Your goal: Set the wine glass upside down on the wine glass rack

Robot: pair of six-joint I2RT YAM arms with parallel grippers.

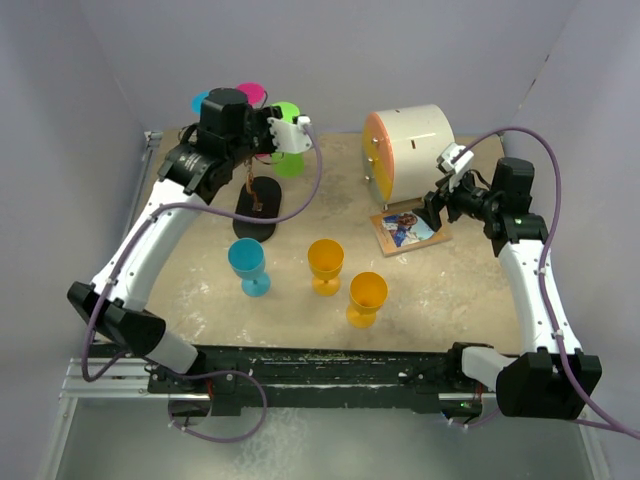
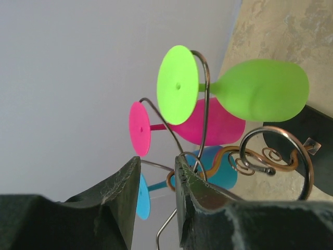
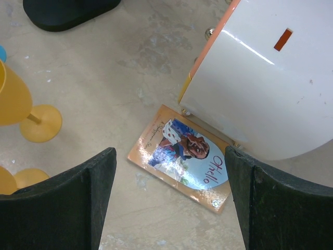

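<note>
Six glasses, one rack (image 1: 258, 212), two arms, on a mottled worktop (image 1: 440, 290); three glasses hang upside down on the rack at the far left, three stand upright nearer the arms

Green glass (image 2: 260, 98): on the rack, foot up, bowl down, stem caught in a wire loop on the side towards the drum (image 3: 270, 83)

Pink glass (image 2: 208, 127): hung likewise just behind the green glass; whether the two bowls touch, cannot tell

Hung blue glass (image 2: 221, 169): on the rack's far-left arm, partly hidden by copper curls

Left jaws: up beside the rack's top, parted by a narrow gap, nothing between them; apart from the green foot in the wrist view

Loose blue glass (image 1: 247, 262): upright just in front of the rack's black base

Yellow glasses, two: one (image 1: 325, 262) right of the loose blue glass, the other (image 1: 367, 295) just beside it and nearer the arms

Drum: white, orange face, lying on its side at the far right

Book (image 3: 195, 166): flat, cover up, titled "Othello", just in front of the drum

Right jaws: spread wide above the book, holding nothing
</note>
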